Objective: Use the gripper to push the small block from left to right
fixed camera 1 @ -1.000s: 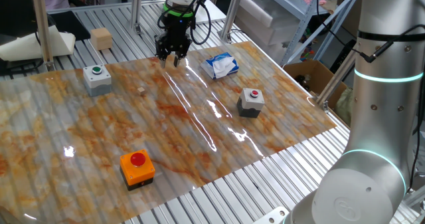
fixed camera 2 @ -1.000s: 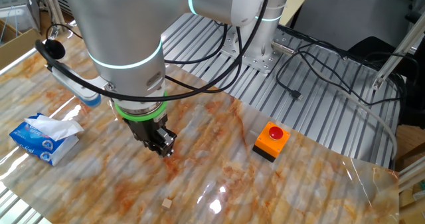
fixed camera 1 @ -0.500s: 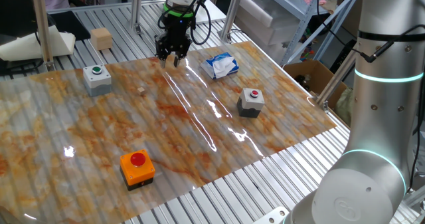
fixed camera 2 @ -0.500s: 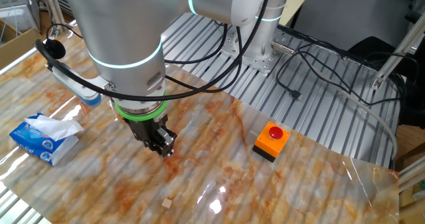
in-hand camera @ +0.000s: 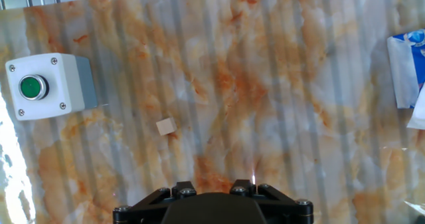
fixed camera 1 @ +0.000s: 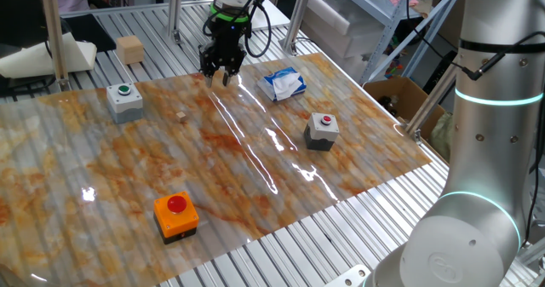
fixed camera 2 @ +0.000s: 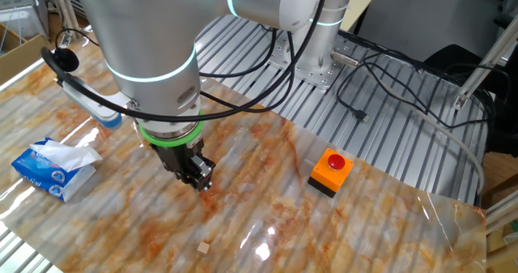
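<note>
The small block [fixed camera 1: 180,115] is a tiny tan wooden cube lying on the marbled mat; it also shows in the other fixed view [fixed camera 2: 205,246] and in the hand view [in-hand camera: 165,125]. My gripper [fixed camera 1: 218,77], black with a green ring above it, hovers over the mat's far edge, behind and to the right of the block, not touching it. It also shows in the other fixed view [fixed camera 2: 200,181]. In the hand view only its black base [in-hand camera: 212,187] shows, with the jaws apart and nothing between them.
A grey box with a green button [fixed camera 1: 125,100] stands left of the block. A grey box with a red button [fixed camera 1: 322,130] and a tissue pack [fixed camera 1: 283,83] are to the right. An orange button box [fixed camera 1: 175,215] sits near the front. A larger tan cube [fixed camera 1: 130,48] is behind the mat.
</note>
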Motion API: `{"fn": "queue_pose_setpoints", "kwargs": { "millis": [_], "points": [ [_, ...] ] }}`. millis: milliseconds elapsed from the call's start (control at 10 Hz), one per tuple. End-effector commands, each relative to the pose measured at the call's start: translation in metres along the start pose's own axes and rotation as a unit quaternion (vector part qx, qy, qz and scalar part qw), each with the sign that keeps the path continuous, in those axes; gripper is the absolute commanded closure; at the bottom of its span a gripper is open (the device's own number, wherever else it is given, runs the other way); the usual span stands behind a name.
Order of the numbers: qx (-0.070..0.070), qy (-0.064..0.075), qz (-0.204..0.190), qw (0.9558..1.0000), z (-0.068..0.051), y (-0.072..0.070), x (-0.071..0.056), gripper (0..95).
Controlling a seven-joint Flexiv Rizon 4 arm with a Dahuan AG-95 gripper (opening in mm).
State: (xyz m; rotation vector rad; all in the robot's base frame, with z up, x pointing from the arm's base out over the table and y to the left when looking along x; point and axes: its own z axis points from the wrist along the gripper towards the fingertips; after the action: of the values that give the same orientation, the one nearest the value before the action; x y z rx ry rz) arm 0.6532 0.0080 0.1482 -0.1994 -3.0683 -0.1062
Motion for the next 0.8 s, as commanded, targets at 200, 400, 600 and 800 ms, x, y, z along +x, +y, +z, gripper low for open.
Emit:
{"fn": "queue_pose_setpoints", "kwargs": {
  "millis": [200, 400, 600, 800],
  "points": [
    [-0.002, 0.001, 0.0, 1.0, 0.0002, 0.0004, 0.0001, 57.0],
    [-0.004, 0.001, 0.0, 1.0, 0.0002, 0.0004, 0.0001, 57.0],
    [-0.009, 0.001, 0.0, 1.0, 0.0003, 0.0006, 0.0002, 57.0],
    [-0.017, 0.003, 0.0, 0.9998, 0.0003, 0.0006, 0.0002, 57.0]
  ]
}}
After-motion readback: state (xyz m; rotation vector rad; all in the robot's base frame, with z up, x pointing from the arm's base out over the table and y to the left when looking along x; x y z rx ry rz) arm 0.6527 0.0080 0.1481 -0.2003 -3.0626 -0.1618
